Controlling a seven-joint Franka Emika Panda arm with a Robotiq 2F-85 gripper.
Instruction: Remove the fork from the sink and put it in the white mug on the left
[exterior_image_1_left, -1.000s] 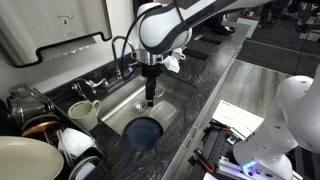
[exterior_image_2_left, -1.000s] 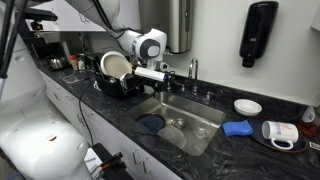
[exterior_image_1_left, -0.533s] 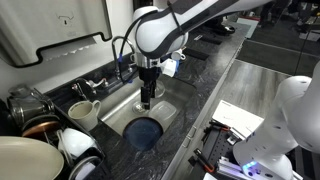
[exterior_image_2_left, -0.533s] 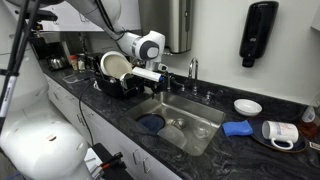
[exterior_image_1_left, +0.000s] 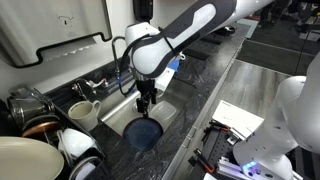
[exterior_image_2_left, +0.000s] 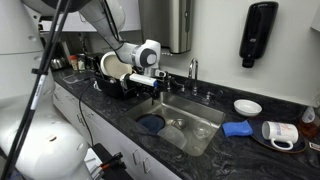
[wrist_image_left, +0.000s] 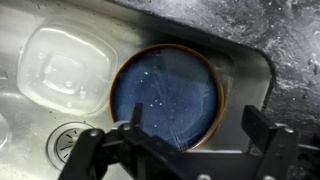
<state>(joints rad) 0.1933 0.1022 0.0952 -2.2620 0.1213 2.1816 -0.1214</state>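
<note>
Stone, dark and speckled, forms a long counter (exterior_image_2_left: 215, 140) under a pale wall, and the steel sink (exterior_image_1_left: 116, 118) is set into it. In both exterior views the arm (exterior_image_1_left: 185, 35) bends down into the basin, with the gripper (exterior_image_1_left: 146, 104) hanging just above one blue plate (exterior_image_1_left: 143, 132).

The wrist view fills in the basin floor. It shows that single blue plate with a brown rim at centre frame, one clear plastic tub (wrist_image_left: 62, 68) at upper left and one round drain (wrist_image_left: 70, 136) at lower left. The two fingers (wrist_image_left: 264, 132) reach in from the bottom edge, spread wide with nothing between them. No view shows the fork clearly enough to place it.

One white mug (exterior_image_1_left: 85, 113) stands upright on the stone at centre left of an exterior view, just beside the sink's rim and near the curved faucet (exterior_image_1_left: 120, 52).

Only an exterior view (exterior_image_2_left: 160, 90) shows the rest of the counter:
- one black dispenser (exterior_image_2_left: 258, 33) on the wall at upper right
- one small white bowl (exterior_image_2_left: 248, 106)
- one blue cloth (exterior_image_2_left: 238, 128)
- one cup lying on its side (exterior_image_2_left: 280, 132)
- a loaded dish rack (exterior_image_2_left: 105, 88) at the sink's left end
</note>
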